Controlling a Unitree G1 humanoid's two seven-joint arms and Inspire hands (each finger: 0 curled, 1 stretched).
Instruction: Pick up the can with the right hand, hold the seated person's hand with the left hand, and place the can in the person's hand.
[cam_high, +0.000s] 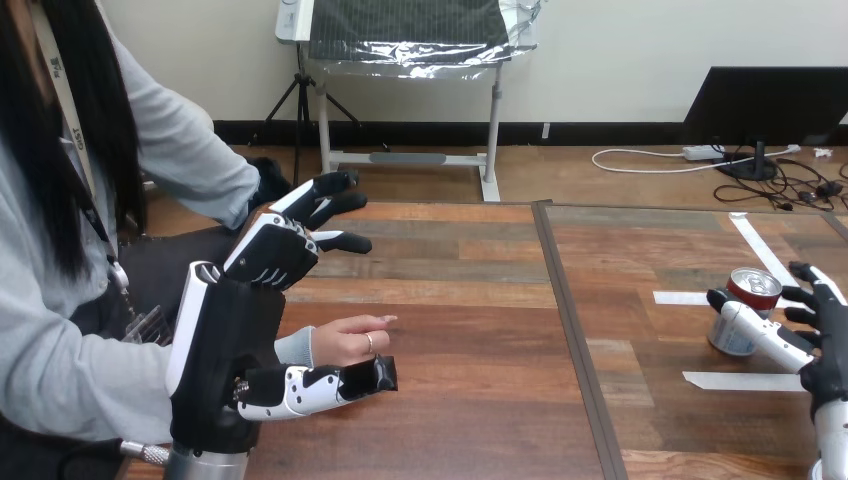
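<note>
A silver can (748, 300) with a red top stands upright on the table at the right. My right hand (825, 345) reaches round it from the right: the straight thumb lies across the can's lower front, the fingers (808, 292) stand relaxed just beside its right side, and the hand is open. At the left the person's hand (350, 340) hovers low over the table, fingers pointing right. My left hand (270, 255) is open around it, fingers spread above and behind, thumb (330, 385) stretched out just below. Nothing is curled round the person's hand.
White tape strips (742, 380) lie on the table around the can. A dark seam (570, 330) runs down the table between the two halves. The person sits close at the left edge, with a second arm behind my left hand's fingers.
</note>
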